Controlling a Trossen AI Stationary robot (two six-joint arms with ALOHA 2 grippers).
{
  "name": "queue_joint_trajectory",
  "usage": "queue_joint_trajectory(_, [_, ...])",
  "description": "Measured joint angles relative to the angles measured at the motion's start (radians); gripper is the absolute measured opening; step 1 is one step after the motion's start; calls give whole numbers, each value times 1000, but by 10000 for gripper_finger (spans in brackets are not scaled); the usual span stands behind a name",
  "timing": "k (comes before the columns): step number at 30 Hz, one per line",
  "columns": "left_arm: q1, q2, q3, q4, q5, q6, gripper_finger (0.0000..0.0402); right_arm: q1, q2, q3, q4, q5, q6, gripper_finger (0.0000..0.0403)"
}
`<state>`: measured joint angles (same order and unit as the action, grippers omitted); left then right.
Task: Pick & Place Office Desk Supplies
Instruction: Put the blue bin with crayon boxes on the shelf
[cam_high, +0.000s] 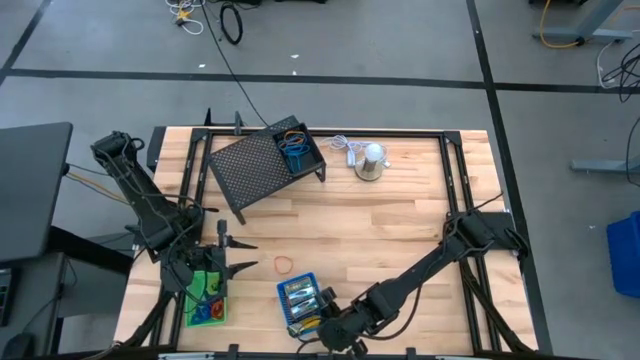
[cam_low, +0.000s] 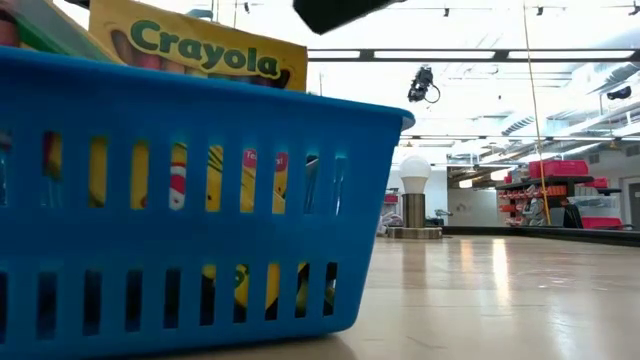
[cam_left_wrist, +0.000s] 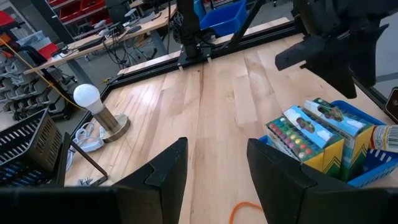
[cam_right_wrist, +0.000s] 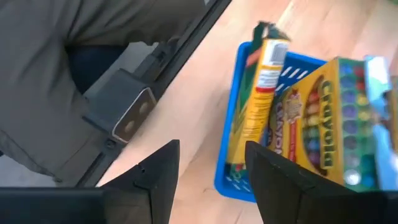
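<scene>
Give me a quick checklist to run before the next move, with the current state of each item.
1. Right gripper empty: ok, open, nothing between its fingers.
2. Left gripper empty: ok, open over bare wood.
3. Crayon boxes inside the blue tray: ok, though one box stands on end at the rim.
4. Orange loop free to pick: ok, lying alone on the table.
5. Green tray reachable: ok, below the left gripper.
6. Room left in the blue tray: cannot tell.
</scene>
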<state>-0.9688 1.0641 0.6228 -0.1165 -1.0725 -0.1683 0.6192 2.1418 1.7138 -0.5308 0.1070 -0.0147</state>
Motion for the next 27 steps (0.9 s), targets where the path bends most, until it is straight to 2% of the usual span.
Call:
queue_joint_trajectory(21, [1,0,0,-32,-1,-36,173,-56,126,8,50,-12,-116,188])
queue_joint_trajectory(24, [1,0,0,-39,0,-51,173,-62,130,8,57,-2,-120,173])
queue_joint_trajectory(27, [1,0,0,-39,0,-51,173,-62,130,7,57,1,-139,139])
